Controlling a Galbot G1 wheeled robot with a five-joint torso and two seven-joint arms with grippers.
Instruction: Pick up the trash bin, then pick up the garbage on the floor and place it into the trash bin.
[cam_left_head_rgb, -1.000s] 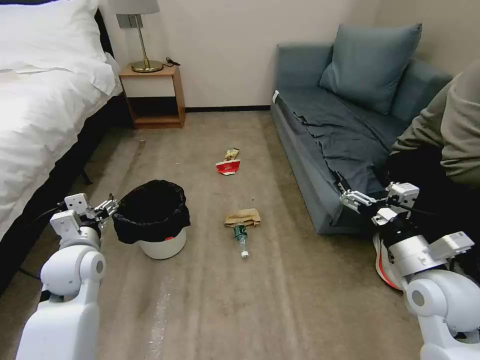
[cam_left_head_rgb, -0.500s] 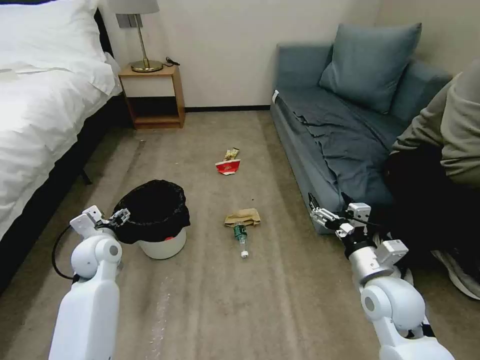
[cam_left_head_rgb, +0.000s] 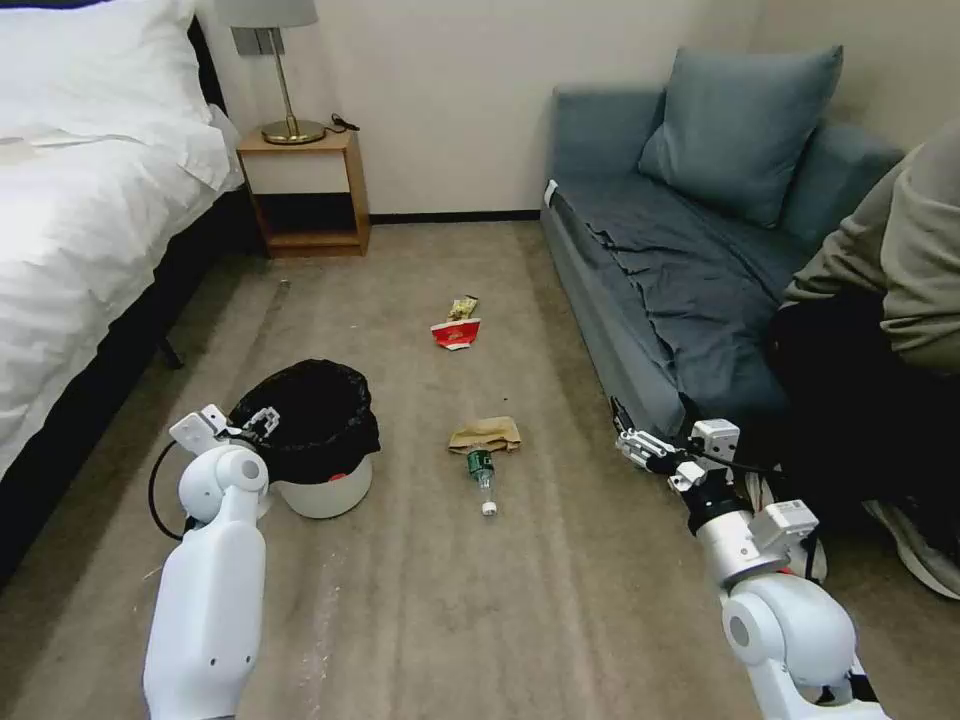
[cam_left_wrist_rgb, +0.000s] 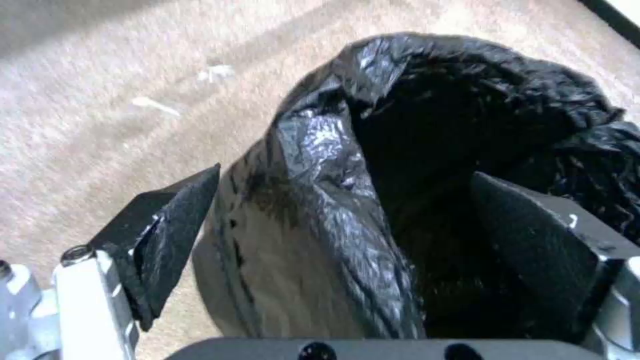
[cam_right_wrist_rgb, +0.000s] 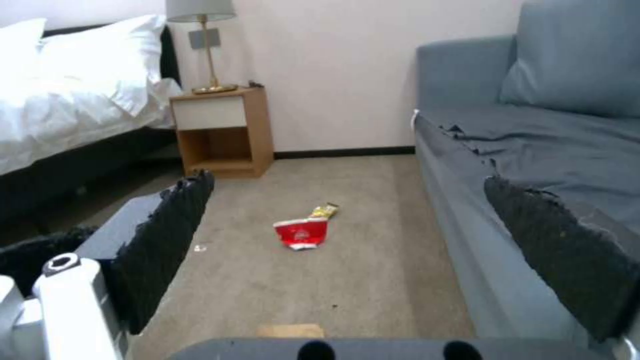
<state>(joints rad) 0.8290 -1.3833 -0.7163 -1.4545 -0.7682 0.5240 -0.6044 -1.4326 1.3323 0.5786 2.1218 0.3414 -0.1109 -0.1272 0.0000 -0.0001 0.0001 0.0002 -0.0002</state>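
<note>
A bedroom floor of beige carpet (cam_left_head_rgb: 560, 600), seen from above, with wide bare carpet nearest the robot. The left gripper (cam_left_head_rgb: 262, 418) reaches forward with fingers spread wide, straddling the near rim of the trash bin (cam_left_head_rgb: 325, 490); in the left wrist view one finger (cam_left_wrist_rgb: 167, 235) sits outside the black bag (cam_left_wrist_rgb: 320, 165) and the other inside the opening, not yet closed on it. A second ago this gripper was beside the bin's left edge; it has since swung in over the rim. The right gripper (cam_left_head_rgb: 632, 445) hangs open above the carpet just off the sofa's front edge, lower and further inward than before. Between the two arms lie a clear bottle (cam_left_head_rgb: 482, 478) and, touching its far end, a crumpled brown paper bag (cam_left_head_rgb: 487, 433). Farther along the open strip between the bed (cam_left_head_rgb: 70, 250) and the blue sofa (cam_left_head_rgb: 680, 270) lie a red-and-white wrapper (cam_left_head_rgb: 456, 333) and a gold snack wrapper (cam_left_head_rgb: 463, 306), just beside each other. A wooden nightstand (cam_left_head_rgb: 310, 195) stands against the far wall
</note>
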